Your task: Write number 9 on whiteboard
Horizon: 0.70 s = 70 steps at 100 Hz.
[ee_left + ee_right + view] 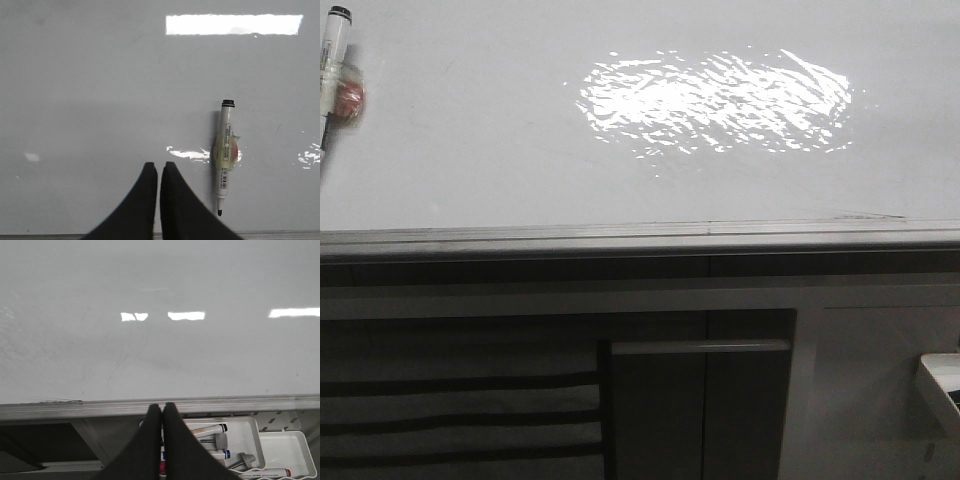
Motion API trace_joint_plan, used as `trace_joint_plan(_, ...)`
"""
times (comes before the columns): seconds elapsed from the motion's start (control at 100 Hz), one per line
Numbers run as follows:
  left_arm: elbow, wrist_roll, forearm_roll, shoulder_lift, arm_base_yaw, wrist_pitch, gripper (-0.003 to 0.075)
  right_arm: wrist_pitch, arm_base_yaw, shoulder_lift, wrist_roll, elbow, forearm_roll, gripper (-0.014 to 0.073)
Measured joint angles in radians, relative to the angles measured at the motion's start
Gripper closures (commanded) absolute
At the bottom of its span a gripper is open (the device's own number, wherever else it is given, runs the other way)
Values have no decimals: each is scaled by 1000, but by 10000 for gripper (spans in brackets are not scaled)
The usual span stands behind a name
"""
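The whiteboard is a glossy pale grey-white board with a bright rippled glare patch and a metal edge strip. No number 9 shows on it in any view. A white marker with a black cap end and a taped band lies on the board at its left edge. In the left wrist view the marker lies uncapped just beside my left gripper, which is shut and empty. My right gripper is shut and empty over the board's edge strip. Neither gripper shows in the front view.
A grey cabinet with a bar handle stands beyond the board's edge. A white tray with several markers sits below the edge by the right gripper; its corner shows in the front view.
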Motion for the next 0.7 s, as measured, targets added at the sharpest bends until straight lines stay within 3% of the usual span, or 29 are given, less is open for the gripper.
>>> trace_joint_plan(0.57, 0, 0, -4, 3, 0, 1, 741, -19, 0, 25, 0, 0, 2, 664)
trace_joint_plan(0.64, 0, 0, -4, 3, 0, 1, 741, -21, 0, 25, 0, 0, 2, 624)
trace_joint_plan(0.7, 0, 0, -6, 3, 0, 1, 740, -25, 0, 25, 0, 0, 2, 523)
